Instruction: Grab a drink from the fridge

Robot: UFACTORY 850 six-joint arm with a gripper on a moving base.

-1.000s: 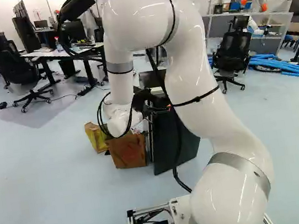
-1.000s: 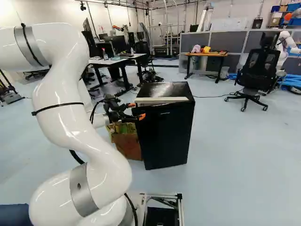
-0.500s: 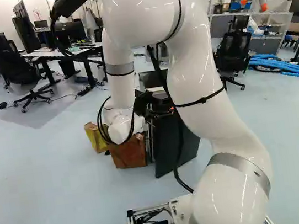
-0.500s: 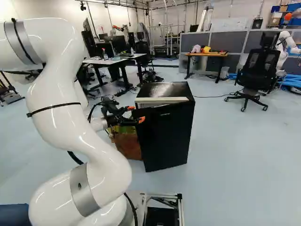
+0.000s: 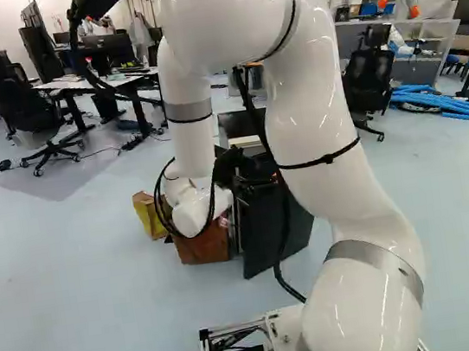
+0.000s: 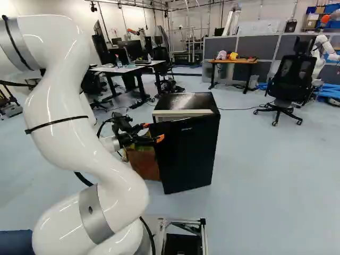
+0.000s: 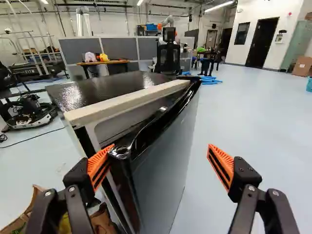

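At the near right of the left base view, the white arm (image 5: pixel 357 298) is bent over its base, its black gripper (image 7: pixel 161 155) brought to the ajar door (image 7: pixel 168 151) of a small black fridge (image 6: pixel 186 99). The two fingers are spread wide with nothing clamped. One orange pad (image 7: pixel 100 165) is placed by the door's free corner, on the side of the gap; whether contact is made cannot be told. The other pad (image 7: pixel 222 165) is held well apart from the door's outer face.

The drink is hidden from every view and is presumed to be stored behind the door. The opening step is judged to be in hand, with the reach inside still to be made. The glossy door is likely to be stiff yet slippery, and is best hooked from within near its free edge and swung gently, lest the pad slide off. A full can or bottle would probably be heavy for its size, smooth and slick with cold; it should be taken round the middle, upright, and squeezed lightly if thin-walled.

To the fridge's left, a brown paper bag (image 5: pixel 202 241) is seen, with an office chair (image 6: pixel 289 79) at the far right of the right base view.
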